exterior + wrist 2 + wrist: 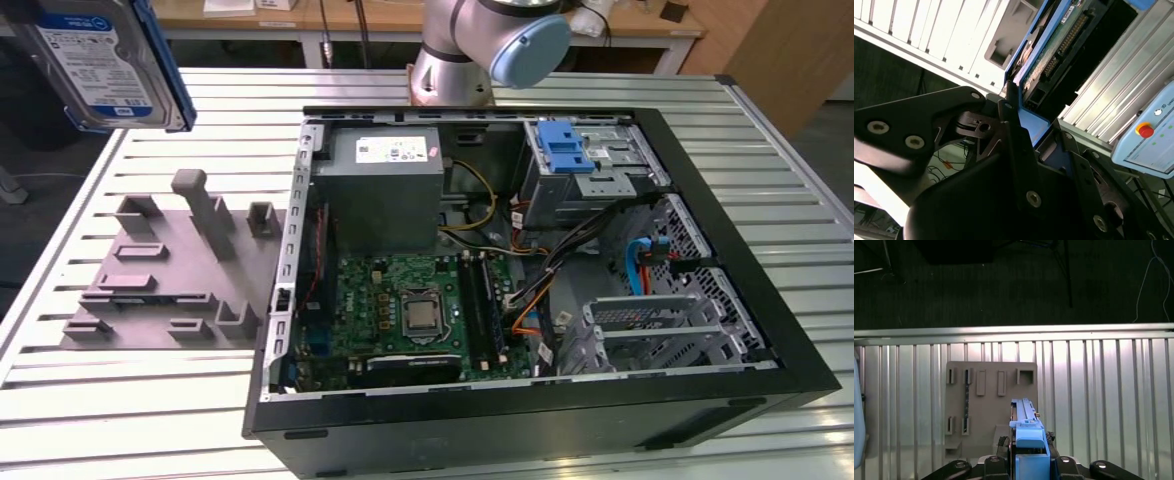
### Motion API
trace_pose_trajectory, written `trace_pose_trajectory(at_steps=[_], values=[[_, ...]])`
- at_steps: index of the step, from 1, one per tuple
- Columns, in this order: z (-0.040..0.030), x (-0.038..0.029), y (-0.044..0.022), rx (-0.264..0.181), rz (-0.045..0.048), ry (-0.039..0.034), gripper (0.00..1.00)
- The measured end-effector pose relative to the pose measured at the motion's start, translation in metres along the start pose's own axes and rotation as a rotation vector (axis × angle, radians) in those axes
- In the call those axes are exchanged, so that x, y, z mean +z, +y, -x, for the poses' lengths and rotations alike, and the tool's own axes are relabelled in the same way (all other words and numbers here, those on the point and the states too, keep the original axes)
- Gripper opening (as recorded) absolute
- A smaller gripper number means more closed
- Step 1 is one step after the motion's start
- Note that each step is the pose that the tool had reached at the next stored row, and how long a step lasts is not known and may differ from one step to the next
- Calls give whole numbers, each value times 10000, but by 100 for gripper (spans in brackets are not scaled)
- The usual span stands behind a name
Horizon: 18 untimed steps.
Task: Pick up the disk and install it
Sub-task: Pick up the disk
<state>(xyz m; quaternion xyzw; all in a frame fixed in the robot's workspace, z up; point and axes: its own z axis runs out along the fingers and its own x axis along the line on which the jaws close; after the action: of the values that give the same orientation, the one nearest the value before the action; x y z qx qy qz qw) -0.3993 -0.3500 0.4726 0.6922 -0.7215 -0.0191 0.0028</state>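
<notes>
The tool (1030,464) is closed on the disk (100,60), lifted above the grey fixture (167,265) beside the surface's (120,400) edge.

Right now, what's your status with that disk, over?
Gripper shut on the disk, at its blue frame. Disk in the air over the grey fixture. Open computer case to the exterior view's right.

Slatted metal table (120,420) bears a grey fixture (160,290) and open computer case (534,425)
</notes>
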Motion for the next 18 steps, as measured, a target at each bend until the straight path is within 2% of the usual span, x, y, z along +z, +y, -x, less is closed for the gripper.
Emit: trace_pose_trajectory(at_steps=[18], values=[[2, 3, -37, 0, 0, 0, 37]])
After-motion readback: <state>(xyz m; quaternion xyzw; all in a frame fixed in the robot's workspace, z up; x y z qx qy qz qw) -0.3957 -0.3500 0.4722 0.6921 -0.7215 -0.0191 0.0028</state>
